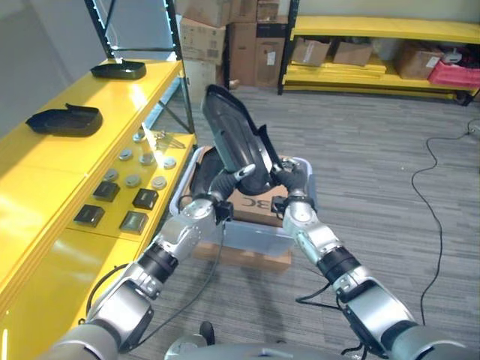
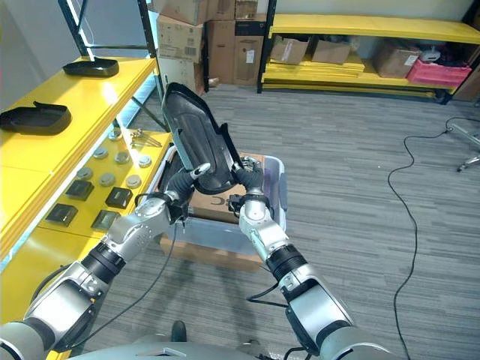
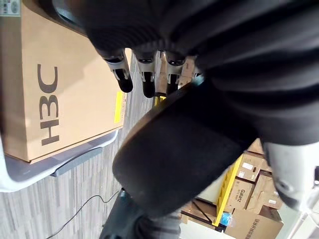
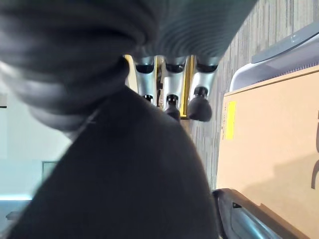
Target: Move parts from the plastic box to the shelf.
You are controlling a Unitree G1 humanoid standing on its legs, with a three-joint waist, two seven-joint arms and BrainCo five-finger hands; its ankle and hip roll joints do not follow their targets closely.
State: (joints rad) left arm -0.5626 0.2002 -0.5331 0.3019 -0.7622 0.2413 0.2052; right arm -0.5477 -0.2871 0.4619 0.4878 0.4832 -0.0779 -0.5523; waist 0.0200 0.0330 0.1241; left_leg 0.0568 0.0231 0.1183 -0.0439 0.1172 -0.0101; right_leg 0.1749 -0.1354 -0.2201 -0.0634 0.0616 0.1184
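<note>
A large black curved plastic part stands tilted on end above the pale plastic box. My left hand is open against its lower edge from the left, and my right hand grips it from the right. In the left wrist view the fingers reach over the part with the thumb on its other side. The right wrist view shows that hand's fingers past the part. The yellow shelf runs along the left.
A brown cardboard box lies inside the plastic box, which rests on a cardboard slab. On the shelf lie two black parts and several small discs and black squares. Stacked cartons stand behind.
</note>
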